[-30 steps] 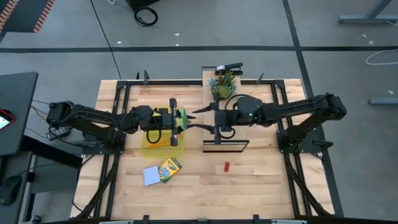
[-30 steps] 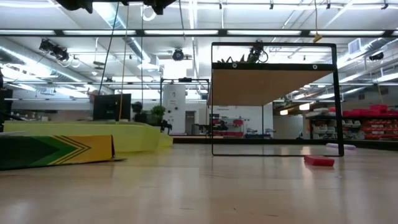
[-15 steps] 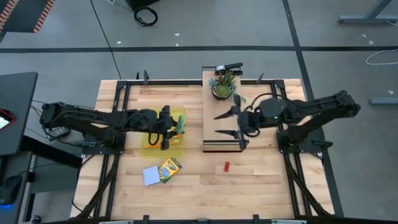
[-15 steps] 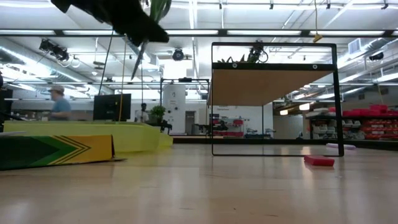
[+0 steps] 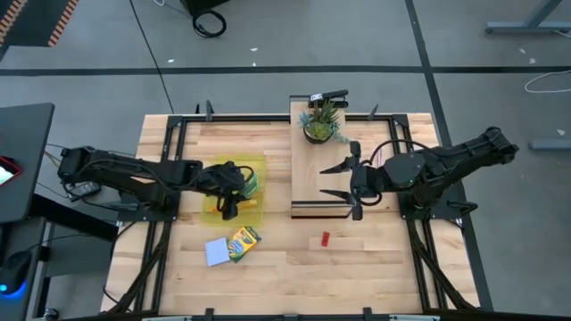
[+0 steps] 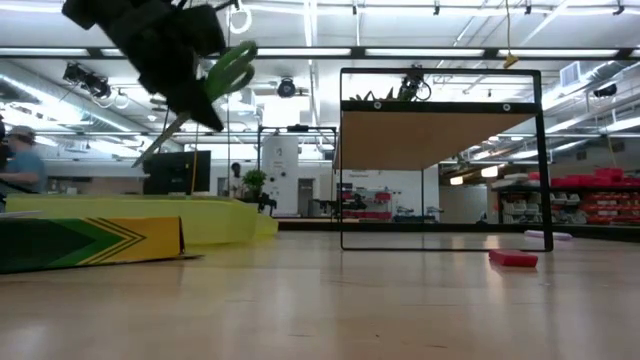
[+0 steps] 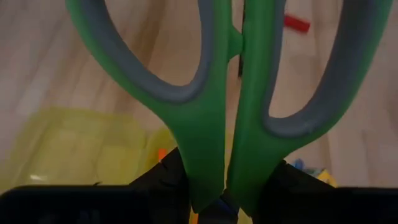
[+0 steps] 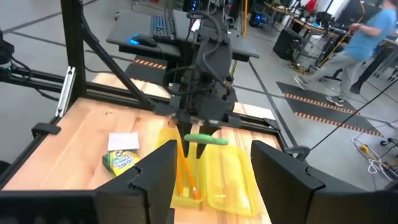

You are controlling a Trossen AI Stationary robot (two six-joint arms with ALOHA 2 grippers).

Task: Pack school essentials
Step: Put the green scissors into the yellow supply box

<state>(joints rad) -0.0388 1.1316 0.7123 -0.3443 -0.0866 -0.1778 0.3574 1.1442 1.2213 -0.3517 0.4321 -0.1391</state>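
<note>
My left gripper (image 5: 236, 187) hangs over the yellow translucent case (image 5: 254, 207), shut on the green-handled scissors (image 5: 251, 183). In the low view the scissors (image 6: 232, 65) slant, blade tip down. An orange pencil (image 8: 183, 174) lies in the case (image 8: 217, 180). The yellow-green crayon box (image 5: 243, 241) and pale blue notepad (image 5: 216, 252) lie flat on the table near the case. The red block (image 5: 326, 239) lies farther right. My right gripper (image 5: 324, 180) is open above the wooden shelf (image 5: 308, 192), touching nothing. The purple pen lies on the table right of the shelf, partly hidden by my right arm. My left gripper pinches the scissors between its two fingers (image 7: 168, 183) where the two green handle loops join (image 7: 224, 155). The loops stick out past the fingertips. The scissors are lifted clear above the case, tilted, with the blade (image 6: 155, 150) pointing down and the handles higher.
A black-framed shelf (image 6: 440, 160) with a wooden top stands mid-table; a small potted plant (image 5: 321, 120) sits on its far end. Black rails (image 5: 174, 152) border the table. Bare wood lies along the near edge. People move in the room beyond.
My left gripper has carried the scissors toward the table's left and down over the yellow case, and the scissors have tipped from hanging blade-down to a slant. My right gripper has drawn back toward the right, over the shelf.
</note>
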